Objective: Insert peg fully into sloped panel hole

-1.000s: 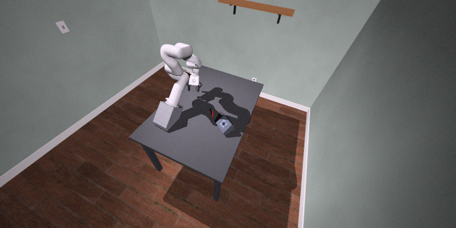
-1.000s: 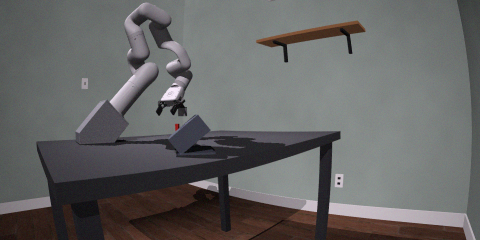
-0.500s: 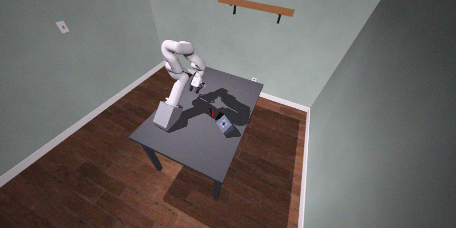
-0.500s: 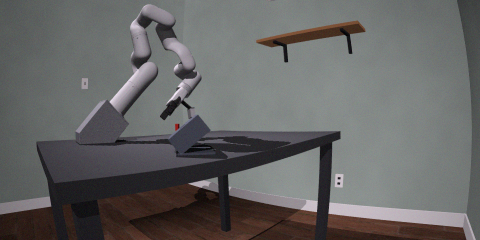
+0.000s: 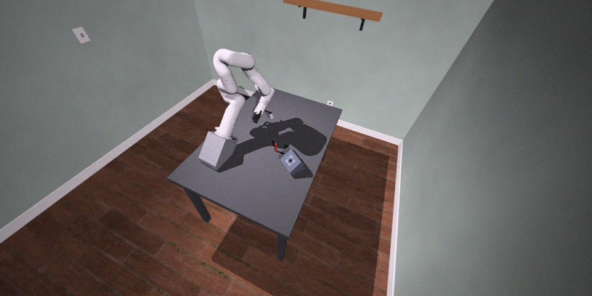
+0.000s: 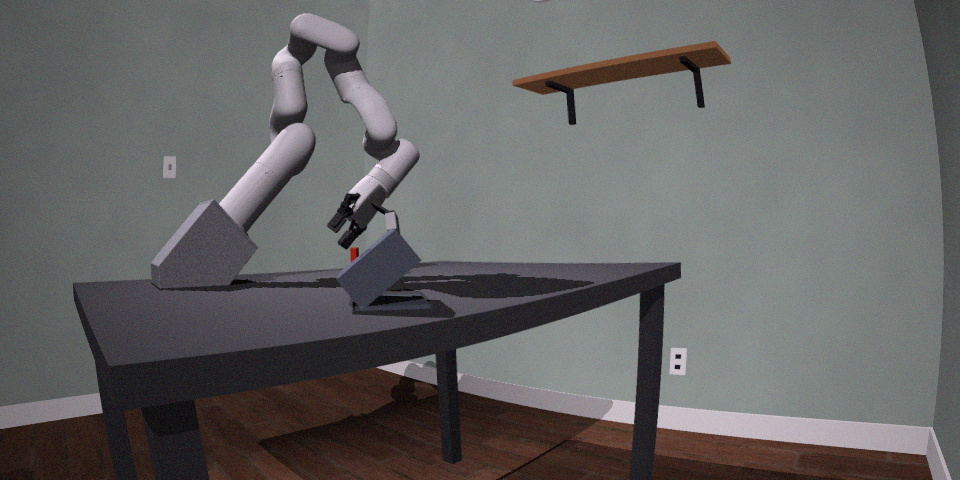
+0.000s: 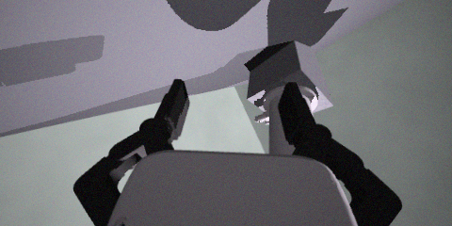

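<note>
A white robot arm reaches over a dark table (image 5: 248, 195). Its gripper (image 6: 347, 222) hangs above the surface, fingers spread wide and holding nothing. The red peg (image 5: 275, 147) stands on the table, just beside a grey sloped panel (image 5: 290, 161) with a hole in its face. The gripper is well apart from the peg. The wrist view shows no peg — a descent from this angle could miss it, or knock it over against the panel.
</note>
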